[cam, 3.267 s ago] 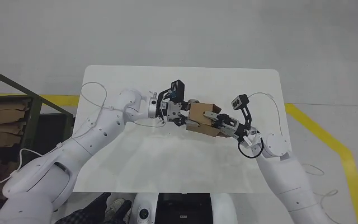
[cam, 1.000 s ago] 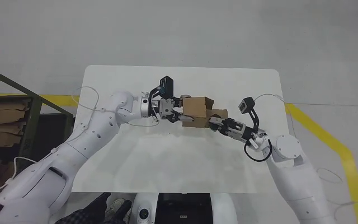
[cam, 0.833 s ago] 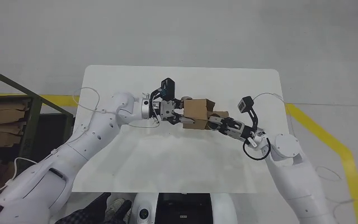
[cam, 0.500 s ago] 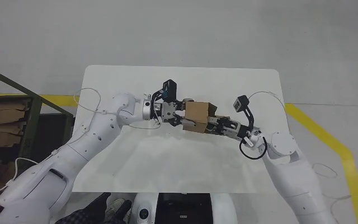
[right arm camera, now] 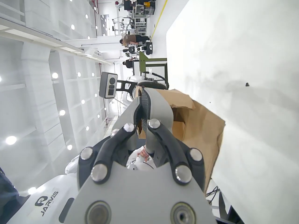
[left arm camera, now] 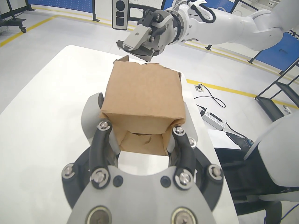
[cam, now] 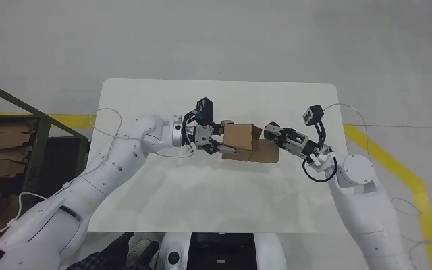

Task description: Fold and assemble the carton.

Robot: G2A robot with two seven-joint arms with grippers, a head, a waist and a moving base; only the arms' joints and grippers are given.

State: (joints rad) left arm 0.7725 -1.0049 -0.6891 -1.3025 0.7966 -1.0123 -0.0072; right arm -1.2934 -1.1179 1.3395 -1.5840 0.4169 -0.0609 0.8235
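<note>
A brown carton hangs just above the middle of the white table. My left gripper is shut on the carton's left end. In the left wrist view its fingers press both sides of the carton, whose near end is open. My right gripper is shut at the carton's far right corner. In the left wrist view the right gripper hovers just above the ragged far flaps. The right gripper has its fingers pressed together beside the carton's open right end.
A green rack with flat cardboard stands off the table's left side. A loose flap sticks out at the carton's near right. The bare table stretches around the carton. A power adapter and cable lie on the floor.
My right gripper drew back from the carton's right end and swung up to its far right corner. The left gripper kept its hold, and the carton shifted only slightly.
</note>
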